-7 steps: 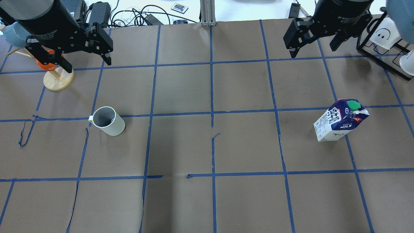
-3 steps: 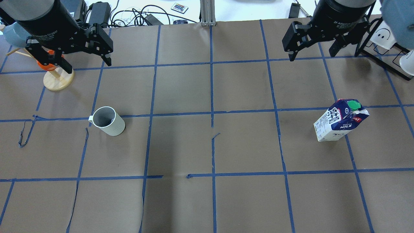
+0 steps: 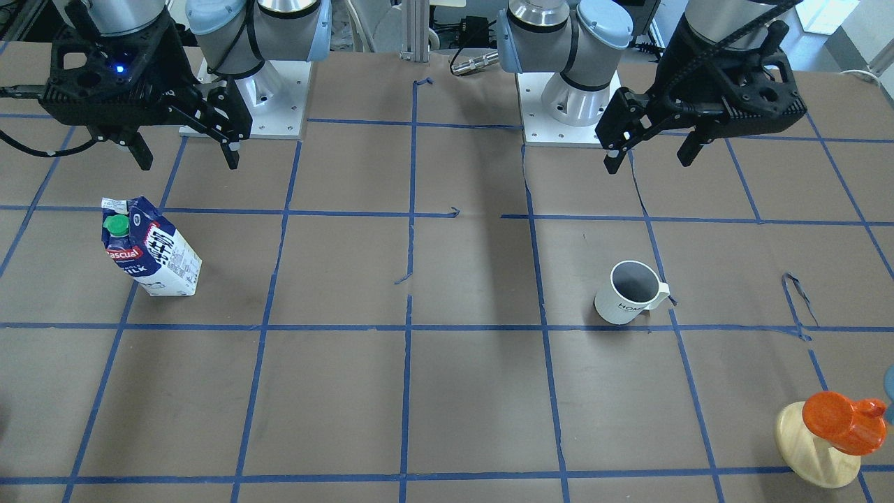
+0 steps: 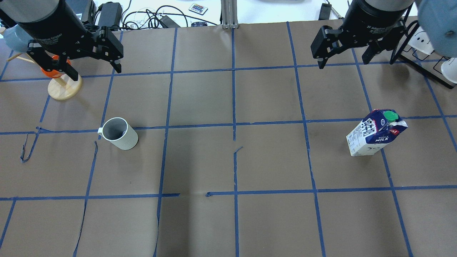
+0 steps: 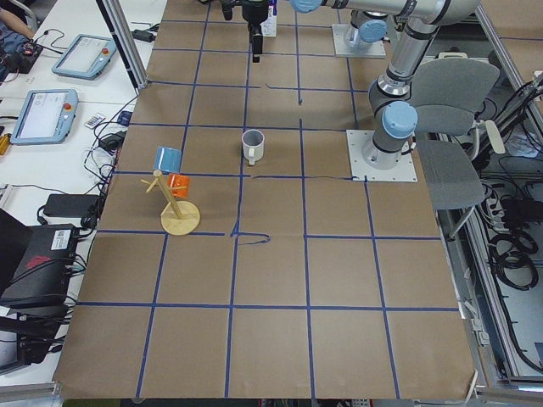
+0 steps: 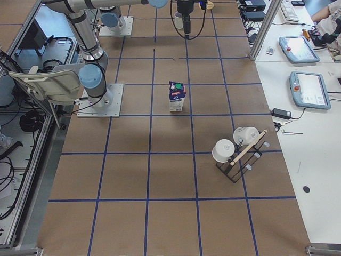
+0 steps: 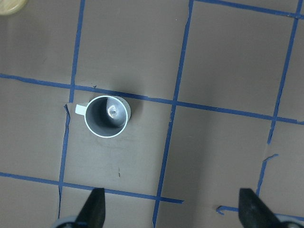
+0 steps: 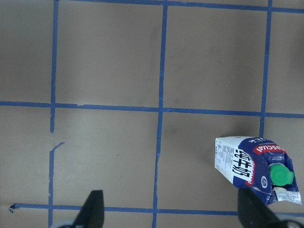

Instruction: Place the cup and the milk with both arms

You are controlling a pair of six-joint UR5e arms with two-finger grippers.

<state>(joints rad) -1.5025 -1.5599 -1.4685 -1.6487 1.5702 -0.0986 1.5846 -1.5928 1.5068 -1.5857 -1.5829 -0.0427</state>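
Note:
The white cup [image 4: 119,134] with a grey inside stands upright on the table's left half; it also shows in the front view [image 3: 628,293] and the left wrist view [image 7: 107,116]. The blue and white milk carton [image 4: 375,134] with a green cap stands on the right half, also in the front view [image 3: 150,248] and the right wrist view [image 8: 251,166]. My left gripper [image 4: 96,71] is open and empty, high above the table beyond the cup. My right gripper [image 4: 344,62] is open and empty, high beyond the carton.
A wooden stand [image 4: 64,87] with an orange object and a blue cup stands at the far left. A black wire rack [image 4: 425,46] with white cups stands at the far right. Cables and devices [image 4: 150,16] lie past the far edge.
The right gripper has sunk very slightly. The left gripper has barely moved. Cup and carton have not moved.

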